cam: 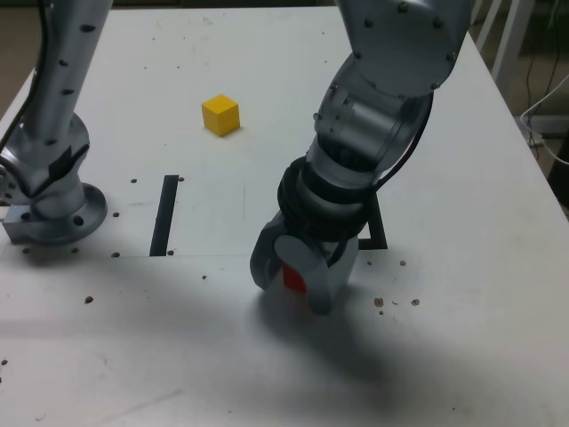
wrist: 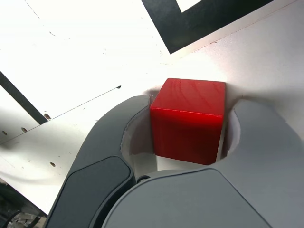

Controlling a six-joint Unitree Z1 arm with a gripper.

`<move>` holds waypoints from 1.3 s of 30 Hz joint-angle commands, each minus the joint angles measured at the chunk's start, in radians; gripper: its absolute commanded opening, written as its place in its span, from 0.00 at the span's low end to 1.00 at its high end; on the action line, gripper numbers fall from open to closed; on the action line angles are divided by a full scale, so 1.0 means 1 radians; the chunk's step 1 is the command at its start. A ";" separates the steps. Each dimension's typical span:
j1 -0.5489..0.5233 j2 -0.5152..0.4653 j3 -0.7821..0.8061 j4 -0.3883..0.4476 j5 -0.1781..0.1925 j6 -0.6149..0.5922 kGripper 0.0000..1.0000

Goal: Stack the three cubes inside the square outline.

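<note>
Fingers (wrist: 118,137) of the gripper (cam: 298,277) press both sides of the red cube (wrist: 188,119), which sits on the white surface (cam: 462,178) just beside the square outline (wrist: 199,21). Judged step: the first pick. Next comes a lift and short carry into the outline. Open room all around; the yellow cube (cam: 220,115) sits well apart.

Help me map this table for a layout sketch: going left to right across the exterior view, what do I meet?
Arm base → straight black strip → yellow cube → gripper around the red cube.
</note>
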 commanded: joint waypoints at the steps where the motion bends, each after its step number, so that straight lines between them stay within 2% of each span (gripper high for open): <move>1: 0.001 0.001 0.002 0.000 0.001 0.002 0.29; 12: 0.002 -0.018 -0.004 0.019 0.003 -0.012 0.28; 22: 0.058 -0.066 -0.063 0.113 0.024 -0.072 0.29; 29: 0.136 -0.065 -0.078 0.132 -0.002 -0.103 0.29; 39: 0.239 -0.039 -0.105 0.125 -0.034 -0.087 0.29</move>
